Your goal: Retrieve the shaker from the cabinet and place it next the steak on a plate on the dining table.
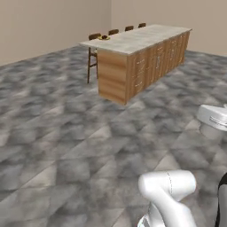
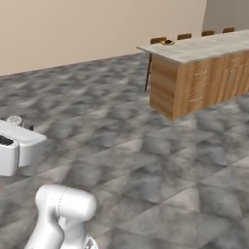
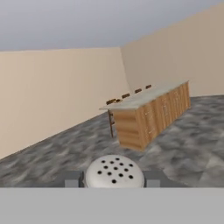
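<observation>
Around me spreads a grey mottled tile floor, evenly lit. Plain beige walls meet at a corner ahead of me. Dark wooden chairs stand in a row along the far side of the long island, their backs just above its edge.

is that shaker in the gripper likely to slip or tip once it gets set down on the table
The shaker looks smooth and metallic with a rounded, perforated cap, so it may be slippery between the fingers. It seems small and probably light, easily knocked. If it lands on its side, its round body would likely roll on the dining table.
</observation>
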Controlling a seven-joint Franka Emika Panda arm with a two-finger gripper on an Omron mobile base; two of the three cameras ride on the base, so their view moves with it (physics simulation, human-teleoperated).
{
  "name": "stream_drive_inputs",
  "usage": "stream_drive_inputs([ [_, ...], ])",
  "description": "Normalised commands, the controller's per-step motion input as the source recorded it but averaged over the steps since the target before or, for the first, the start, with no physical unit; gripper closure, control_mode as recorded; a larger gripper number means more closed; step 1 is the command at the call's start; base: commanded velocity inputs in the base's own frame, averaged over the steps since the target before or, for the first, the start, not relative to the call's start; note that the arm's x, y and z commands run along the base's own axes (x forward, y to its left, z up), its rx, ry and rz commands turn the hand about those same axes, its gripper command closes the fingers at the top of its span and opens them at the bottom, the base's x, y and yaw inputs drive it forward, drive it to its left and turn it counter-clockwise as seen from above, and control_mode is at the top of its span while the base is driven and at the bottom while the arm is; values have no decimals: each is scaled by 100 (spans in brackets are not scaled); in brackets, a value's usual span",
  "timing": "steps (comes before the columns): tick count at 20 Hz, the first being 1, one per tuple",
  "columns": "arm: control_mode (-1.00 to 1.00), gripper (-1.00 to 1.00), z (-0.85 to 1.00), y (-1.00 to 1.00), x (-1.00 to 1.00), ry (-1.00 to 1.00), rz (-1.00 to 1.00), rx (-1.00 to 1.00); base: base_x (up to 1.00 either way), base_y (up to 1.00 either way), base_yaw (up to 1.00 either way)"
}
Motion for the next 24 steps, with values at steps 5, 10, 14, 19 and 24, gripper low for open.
stream_drive_inputs([
  [5, 100, 100, 0, 0, 0, 0, 0, 0, 100, 58, -9],
  [10, 100, 100, 0, 0, 0, 0, 0, 0, 100, -26, 0],
  [14, 100, 100, 0, 0, 0, 0, 0, 0, 100, -41, 20],
  [19, 100, 100, 0, 0, 0, 0, 0, 0, 100, -64, 25],
  [24, 100, 100, 0, 0, 0, 0, 0, 0, 100, -73, 1],
])
